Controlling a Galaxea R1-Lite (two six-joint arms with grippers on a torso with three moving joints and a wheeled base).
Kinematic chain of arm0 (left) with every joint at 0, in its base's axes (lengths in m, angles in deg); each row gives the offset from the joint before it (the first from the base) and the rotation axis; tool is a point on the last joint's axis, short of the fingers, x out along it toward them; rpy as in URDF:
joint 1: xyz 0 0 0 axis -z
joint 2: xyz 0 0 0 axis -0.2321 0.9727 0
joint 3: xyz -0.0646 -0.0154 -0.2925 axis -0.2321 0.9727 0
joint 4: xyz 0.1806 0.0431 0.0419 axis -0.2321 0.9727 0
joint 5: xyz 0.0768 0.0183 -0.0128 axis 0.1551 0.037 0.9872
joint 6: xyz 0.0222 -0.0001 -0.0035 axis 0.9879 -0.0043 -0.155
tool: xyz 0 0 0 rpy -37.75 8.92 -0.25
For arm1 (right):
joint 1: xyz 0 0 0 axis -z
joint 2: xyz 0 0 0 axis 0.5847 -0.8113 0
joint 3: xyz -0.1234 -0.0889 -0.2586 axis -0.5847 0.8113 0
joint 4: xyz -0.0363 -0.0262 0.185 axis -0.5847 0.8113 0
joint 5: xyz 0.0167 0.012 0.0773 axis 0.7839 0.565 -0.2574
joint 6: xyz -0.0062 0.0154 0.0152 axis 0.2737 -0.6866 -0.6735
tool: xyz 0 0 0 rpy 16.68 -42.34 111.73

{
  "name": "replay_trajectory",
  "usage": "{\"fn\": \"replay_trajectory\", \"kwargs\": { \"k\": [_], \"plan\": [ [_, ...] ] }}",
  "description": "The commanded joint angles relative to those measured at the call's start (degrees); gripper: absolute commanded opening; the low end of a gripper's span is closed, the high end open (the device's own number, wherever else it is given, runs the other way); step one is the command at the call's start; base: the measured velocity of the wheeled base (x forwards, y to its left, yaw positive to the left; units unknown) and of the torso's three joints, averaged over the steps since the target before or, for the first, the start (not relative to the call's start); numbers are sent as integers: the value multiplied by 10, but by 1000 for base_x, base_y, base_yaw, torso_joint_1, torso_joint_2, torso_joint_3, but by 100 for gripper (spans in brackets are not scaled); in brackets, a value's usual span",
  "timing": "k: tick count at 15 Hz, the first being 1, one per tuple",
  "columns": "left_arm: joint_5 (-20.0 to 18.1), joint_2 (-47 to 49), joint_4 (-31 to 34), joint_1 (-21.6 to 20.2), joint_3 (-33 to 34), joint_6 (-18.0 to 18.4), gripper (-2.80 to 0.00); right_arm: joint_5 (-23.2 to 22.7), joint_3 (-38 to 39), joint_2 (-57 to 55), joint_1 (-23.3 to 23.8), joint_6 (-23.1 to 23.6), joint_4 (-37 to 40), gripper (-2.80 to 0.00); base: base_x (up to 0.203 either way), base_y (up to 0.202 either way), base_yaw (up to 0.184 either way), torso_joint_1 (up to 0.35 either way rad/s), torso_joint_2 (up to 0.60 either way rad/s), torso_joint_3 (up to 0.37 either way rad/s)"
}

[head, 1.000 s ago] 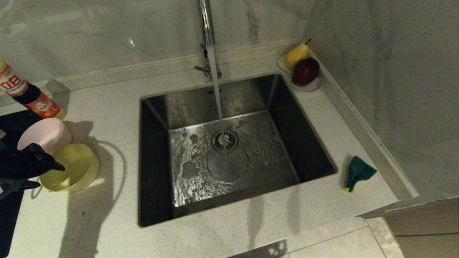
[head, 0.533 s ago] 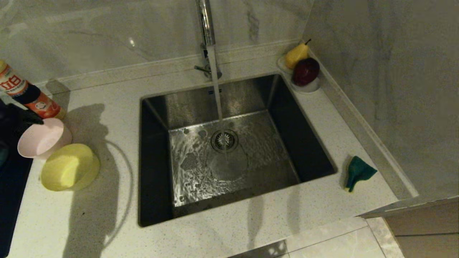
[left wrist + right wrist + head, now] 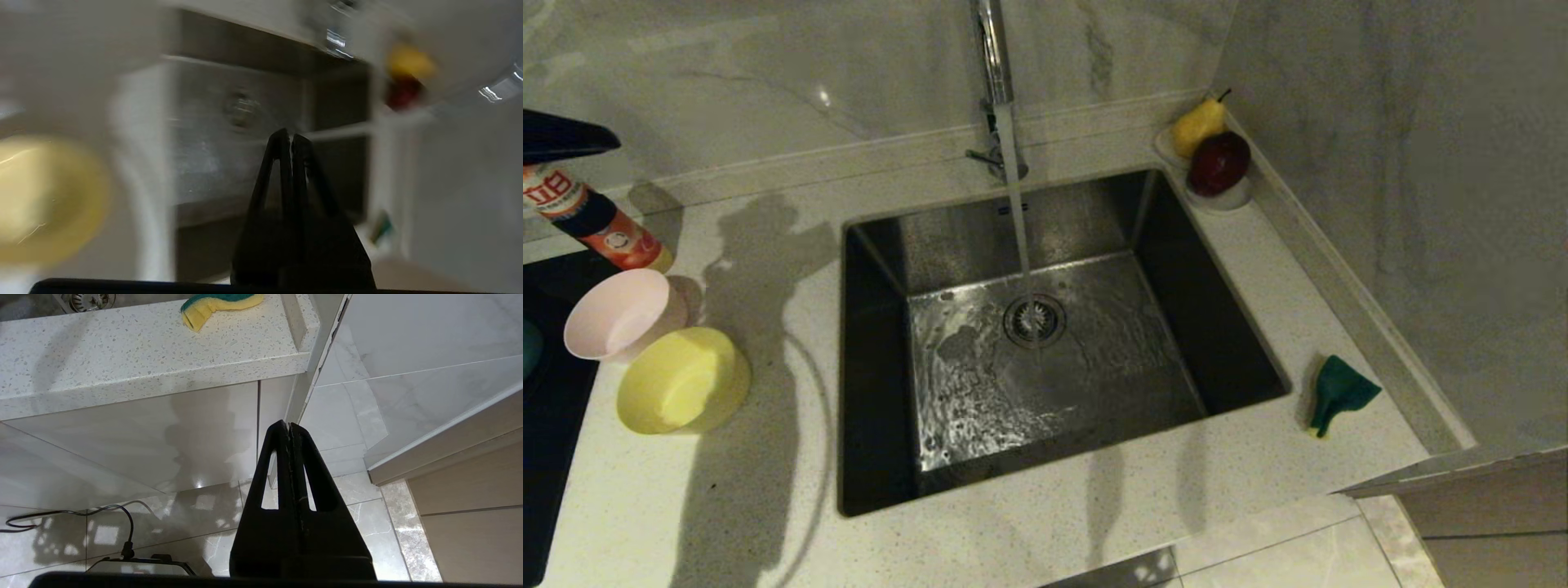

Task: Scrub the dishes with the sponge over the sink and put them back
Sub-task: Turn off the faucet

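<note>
At the far left of the counter, high above the detergent bottle (image 3: 592,220), the left gripper (image 3: 291,141) hung in the air with its black fingers clenched together on nothing. Below it sat the pink bowl (image 3: 621,314), upright on its base, and just beside it the yellow bowl (image 3: 682,380), the two rims close or touching; I could not tell which. A sliver of teal (image 3: 527,347) at the very edge may have been the blue bowl, but too little of it showed to be sure. These bowls looked like light matte plastic, stiff enough not to buckle and in no danger of breaking, though I judged they would turn slippery once wet. The sensible hold would be a pinch across the rim, one finger inside the wall and one outside, at the side facing the sink.

In the middle, the steel sink (image 3: 874,245) stood with water running from the chrome tap (image 3: 992,57) straight onto the drain strainer (image 3: 1034,320), the floor of the basin rippling.

Further right, in the back corner, a pear (image 3: 1199,124) and a dark red apple (image 3: 1218,162) rested on white saucers (image 3: 1232,198), no part of the job. Nearer the front, on the counter right of the sink, lay the sponge (image 3: 1338,394), green face up and crumpled. It looked thin, soft and floppy, so it would want gripping across a raised fold. The right gripper (image 3: 289,428) hung parked below the counter edge, its fingers pressed shut and empty.
</note>
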Motion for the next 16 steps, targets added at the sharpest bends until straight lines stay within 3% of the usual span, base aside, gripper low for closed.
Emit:
{"fn": "replay_trajectory", "kwargs": {
  "k": [1,3,6,11,14,16],
  "plan": [
    [-7,61,-40,54,-4,-1,-280,0,0,-1,0,0,0,-280,0,0,0,0,0,0],
    [22,96,-74,111,-8,-1,-280,0,0,-1,0,0,0,-280,0,0,0,0,0,0],
    [112,140,-108,189,-9,-2,-280,-1,0,-1,0,0,0,-280,0,0,0,0,0,0],
    [119,187,-117,284,-12,-14,-280,-1,0,-1,0,0,0,-280,0,0,0,0,0,0],
    [119,218,-167,313,-13,-86,-280,0,0,-1,0,0,0,-280,0,0,0,0,0,0],
    [120,239,-204,322,-7,-110,-280,-1,0,-1,0,0,0,-280,0,0,0,0,0,0]
  ]
}}
